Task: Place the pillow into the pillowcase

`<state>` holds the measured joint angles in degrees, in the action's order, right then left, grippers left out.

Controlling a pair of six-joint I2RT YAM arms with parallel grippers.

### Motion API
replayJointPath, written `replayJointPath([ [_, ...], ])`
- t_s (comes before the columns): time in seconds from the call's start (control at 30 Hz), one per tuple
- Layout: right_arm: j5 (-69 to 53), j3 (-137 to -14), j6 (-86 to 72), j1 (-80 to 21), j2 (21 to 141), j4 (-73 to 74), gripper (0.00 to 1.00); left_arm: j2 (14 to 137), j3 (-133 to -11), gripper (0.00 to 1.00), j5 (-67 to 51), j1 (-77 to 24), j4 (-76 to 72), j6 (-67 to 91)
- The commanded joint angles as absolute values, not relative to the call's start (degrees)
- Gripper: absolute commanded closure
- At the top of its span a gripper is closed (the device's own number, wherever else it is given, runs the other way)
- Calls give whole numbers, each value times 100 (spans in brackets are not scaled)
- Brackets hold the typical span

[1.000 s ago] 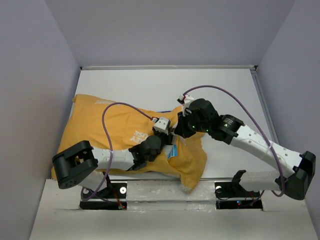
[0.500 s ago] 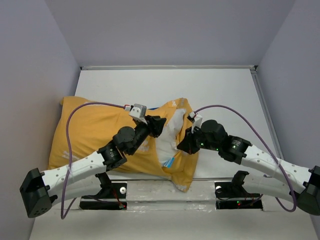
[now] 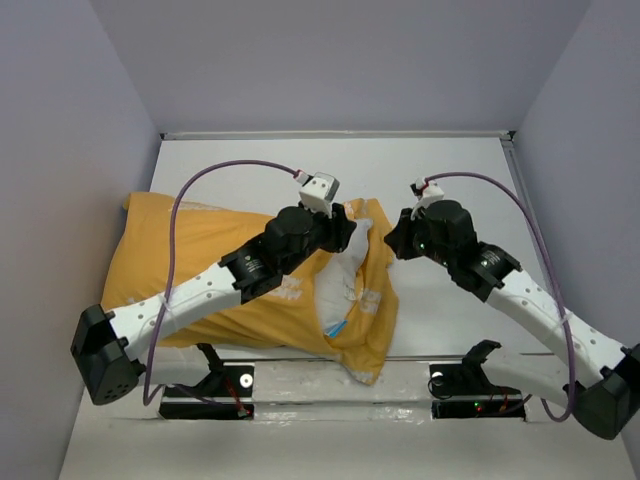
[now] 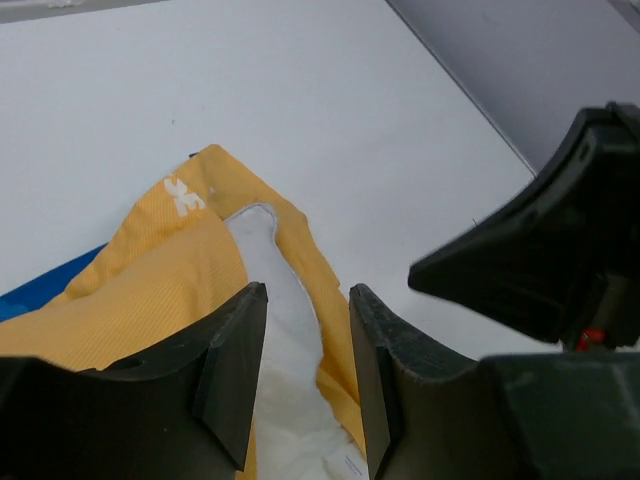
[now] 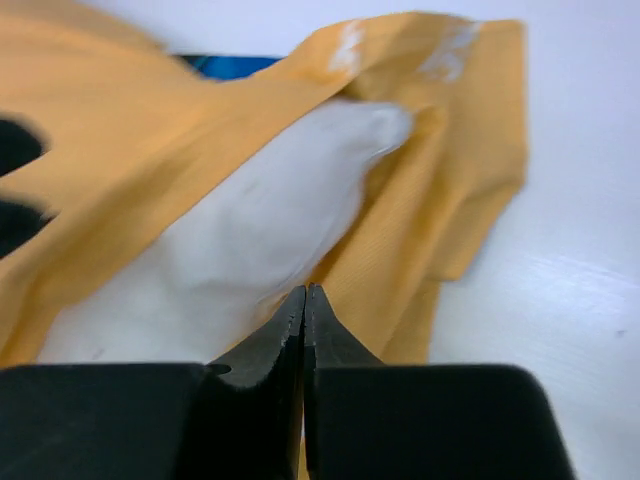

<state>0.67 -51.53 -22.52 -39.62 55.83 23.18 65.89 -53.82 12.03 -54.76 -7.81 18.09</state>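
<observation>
The mustard-yellow pillowcase (image 3: 200, 250) lies on the left half of the table, its mouth facing right. The white pillow (image 3: 340, 285) bulges out of that mouth, and a small blue tag (image 3: 340, 325) shows at its near end. My left gripper (image 3: 350, 232) hovers over the far corner of the mouth. In the left wrist view it (image 4: 305, 292) is open, with the pillow (image 4: 265, 240) and yellow pillowcase (image 4: 160, 280) below the gap. My right gripper (image 3: 393, 240) is just right of the mouth. In its own view it (image 5: 304, 290) is shut and empty above the pillow (image 5: 270, 230) and pillowcase (image 5: 440, 200).
The white table (image 3: 450, 180) is boxed in by grey walls on the left, back and right. A metal rail (image 3: 335, 134) runs along its far edge. A strip of the case's blue face (image 5: 225, 65) peeks out at the far side. Purple cables arch over both arms.
My left gripper has opened and swung up to the far corner of the pillowcase mouth. The right gripper has drawn back to the right. The pillowcase slid left.
</observation>
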Motion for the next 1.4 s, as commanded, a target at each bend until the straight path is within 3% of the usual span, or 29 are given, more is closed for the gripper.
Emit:
replayJointPath([
  [0.0, 264, -5282, -1986, -3165, 6405, 1723, 99, 7074, -5976, 50, 1221, -5476, -352, 1248],
  [0.03, 333, -5317, -2004, -3164, 6738, 1505, 92, 7197, -6124, 49, 1213, -5493, -299, 1196],
  [0.17, 168, -5527, -2083, -2945, 7476, 1169, 47, 7864, -6345, 46, 1423, -5563, -9, 958],
  [0.33, -333, -5678, -2144, -2821, 8199, 976, 44, 8156, -6293, 45, 1485, -5572, 158, 897],
  [0.4, -579, -5669, -2188, -2821, 8402, 941, 33, 8209, -6249, 45, 1494, -5572, 141, 861],
  [0.47, -685, -5599, -2241, -2821, 8472, 853, 32, 8253, -6170, 45, 1451, -5572, 71, 853],
  [0.6, -747, -5484, -2294, -2821, 8727, 528, 38, 8384, -6073, 45, 1398, -5572, 44, 870],
  [0.67, -948, -5607, -2303, -2821, 9086, 196, 50, 8498, -6012, 46, 1345, -5572, -149, 896],
  [0.7, -949, -5616, -2303, -2821, 9088, 193, 69, 8534, -5994, 46, 1327, -5572, -167, 905],
  [0.73, -801, -5590, -2346, -2821, 9105, -15, 100, 8621, -5942, 49, 1318, -5572, -245, 923],
  [0.83, -370, -5494, -2312, -2821, 8835, -167, 100, 8754, -5801, 54, 1388, -5564, -272, 949],
  [0.97, 394, -4679, -2285, -2821, 7099, -53, 100, 9078, -5520, 75, 1589, -5572, -352, 932],
  [1.17, 693, -4315, -2180, -2821, 5179, 869, 100, 9658, -5274, 93, 1961, -5555, -500, 1098],
  [1.37, 696, -4903, -1802, -2821, 4280, 1028, 100, 10001, -4984, 98, 1635, -5546, -887, 1353],
])
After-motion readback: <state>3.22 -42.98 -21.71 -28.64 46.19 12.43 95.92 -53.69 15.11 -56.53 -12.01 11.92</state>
